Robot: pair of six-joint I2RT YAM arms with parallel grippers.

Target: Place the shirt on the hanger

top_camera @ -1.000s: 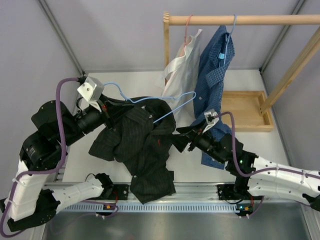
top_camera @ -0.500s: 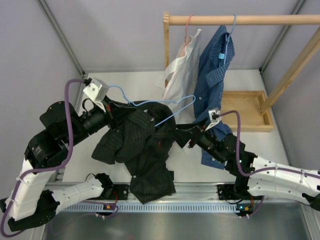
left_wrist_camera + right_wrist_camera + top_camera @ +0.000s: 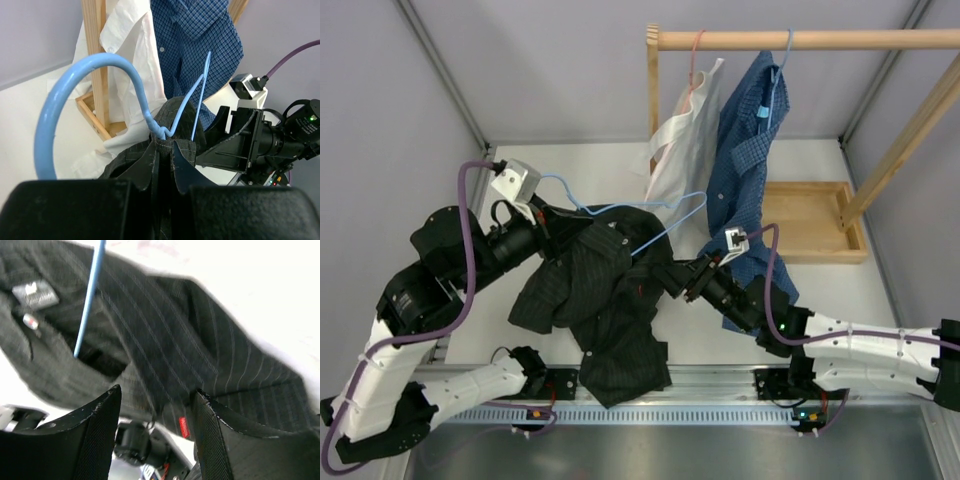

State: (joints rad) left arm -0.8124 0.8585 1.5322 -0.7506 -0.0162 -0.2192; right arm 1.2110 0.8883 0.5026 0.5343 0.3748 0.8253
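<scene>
The dark shirt [image 3: 600,300] hangs bunched from the light-blue wire hanger [image 3: 620,208], whose right arm pokes out of the fabric. My left gripper [image 3: 548,222] is shut on the shirt's collar [image 3: 187,149] just below the hanger's twisted neck and hook [image 3: 90,65]; the fingertips [image 3: 164,143] pinch dark cloth. My right gripper [image 3: 670,278] is at the shirt's right shoulder. In the right wrist view its jaws [image 3: 157,390] stand apart, with the edge of the striped cloth [image 3: 165,325] between them and the hanger wire [image 3: 90,300] above.
A wooden rack [image 3: 800,40] at the back right carries a white shirt [image 3: 680,130] on a pink hanger [image 3: 695,45] and a blue checked shirt [image 3: 745,130]. Its tray-like wooden base [image 3: 810,215] lies on the white table. The right arm [image 3: 260,140] is close to the left gripper.
My right gripper has stayed at the shirt's shoulder and its jaws have narrowed. The left arm has shifted slightly, still holding collar and hanger.
</scene>
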